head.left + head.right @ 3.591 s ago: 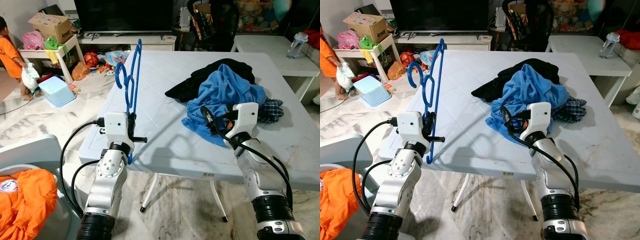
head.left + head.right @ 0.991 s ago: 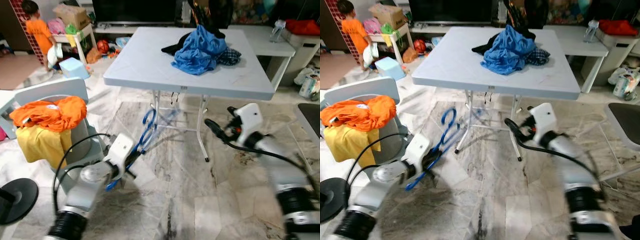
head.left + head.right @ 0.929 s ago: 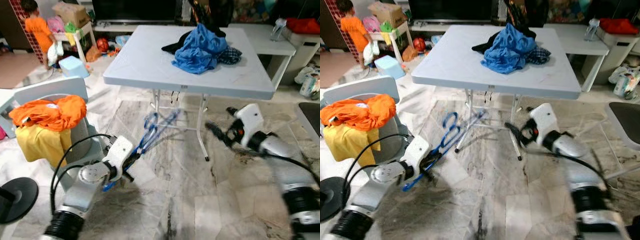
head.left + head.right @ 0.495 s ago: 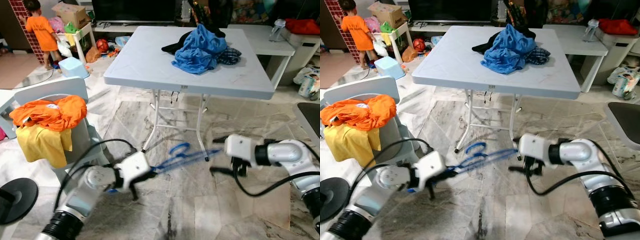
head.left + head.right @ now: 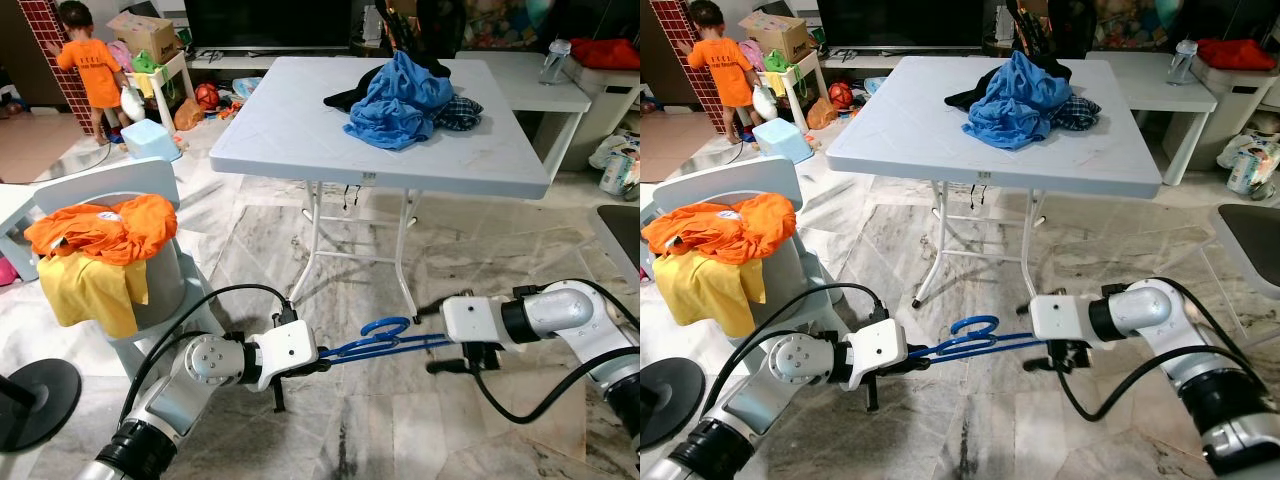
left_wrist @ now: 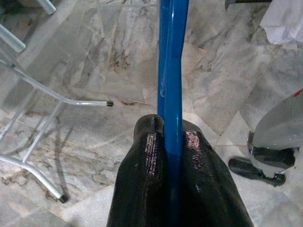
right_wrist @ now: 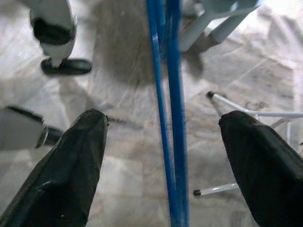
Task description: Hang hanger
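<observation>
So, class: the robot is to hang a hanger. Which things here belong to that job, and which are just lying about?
Part of the job:
- blue hanger
- left gripper, shut on the hanger
- right gripper, open, fingers either side of the hanger

Lying about:
- white folding table
- clothes pile on the table
- orange garment on a grey bin
- cardboard box
</observation>
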Available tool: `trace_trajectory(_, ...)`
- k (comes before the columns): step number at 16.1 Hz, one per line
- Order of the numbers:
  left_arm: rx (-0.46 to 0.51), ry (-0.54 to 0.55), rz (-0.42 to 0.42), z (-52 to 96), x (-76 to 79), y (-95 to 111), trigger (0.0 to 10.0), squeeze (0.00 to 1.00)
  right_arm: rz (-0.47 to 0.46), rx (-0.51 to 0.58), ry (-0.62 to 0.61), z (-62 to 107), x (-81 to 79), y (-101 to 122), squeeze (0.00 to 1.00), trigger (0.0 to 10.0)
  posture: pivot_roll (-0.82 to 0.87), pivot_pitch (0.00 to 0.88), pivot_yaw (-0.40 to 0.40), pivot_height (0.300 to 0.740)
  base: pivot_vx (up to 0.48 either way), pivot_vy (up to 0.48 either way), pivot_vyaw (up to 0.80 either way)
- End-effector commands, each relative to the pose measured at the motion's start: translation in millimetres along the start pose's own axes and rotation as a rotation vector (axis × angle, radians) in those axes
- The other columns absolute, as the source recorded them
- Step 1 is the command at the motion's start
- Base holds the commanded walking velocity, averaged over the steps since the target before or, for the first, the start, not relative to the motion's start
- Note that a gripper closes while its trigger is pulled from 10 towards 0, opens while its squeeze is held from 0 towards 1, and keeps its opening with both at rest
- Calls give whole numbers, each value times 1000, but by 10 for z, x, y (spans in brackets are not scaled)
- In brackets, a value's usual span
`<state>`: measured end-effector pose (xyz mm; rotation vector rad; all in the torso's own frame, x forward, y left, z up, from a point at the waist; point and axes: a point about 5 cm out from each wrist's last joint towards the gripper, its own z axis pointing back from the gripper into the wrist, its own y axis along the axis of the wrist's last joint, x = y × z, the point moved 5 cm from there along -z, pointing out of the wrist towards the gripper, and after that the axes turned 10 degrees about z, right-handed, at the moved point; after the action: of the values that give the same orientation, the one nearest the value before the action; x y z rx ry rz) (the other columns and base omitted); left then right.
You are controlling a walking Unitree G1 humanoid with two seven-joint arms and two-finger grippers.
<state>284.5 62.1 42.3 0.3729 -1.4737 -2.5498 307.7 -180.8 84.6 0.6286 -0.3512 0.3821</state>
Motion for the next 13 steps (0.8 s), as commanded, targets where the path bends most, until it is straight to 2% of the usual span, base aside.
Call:
trace_trajectory(1,-13,-17,-41,4,-5,6,10000,0,47,-44,48,71,72,-8,0,0,-163,0,49,740,0,0,0)
trace_trajectory(5,-2,-18,-56,-18,-6,22,10000,0,54,-112,123,61,81,-71,0,0,-165,0,44,740,0,0,0)
trace_trajectory(7,1,-12,-59,-24,-19,29,10000,0,40,-112,161,-4,23,-71,0,0,-162,0,43,740,0,0,0)
trace_trajectory(9,7,-1,-64,-20,-46,43,10000,0,6,-143,192,-37,-69,-165,0,0,-162,0,44,740,0,0,0)
trace_trajectory(11,12,12,-66,-21,-76,60,10000,0,-40,-180,176,-58,-101,-277,0,0,-161,0,44,740,0,0,0)
trace_trajectory(12,17,18,-67,-29,-88,72,10000,0,-97,-175,125,-96,-59,-298,0,0,-163,0,43,740,0,0,0)
trace_trajectory(13,18,18,-67,-33,-89,74,10000,0,-114,-173,109,-109,-42,-300,0,0,-163,0,43,740,0,0,0)
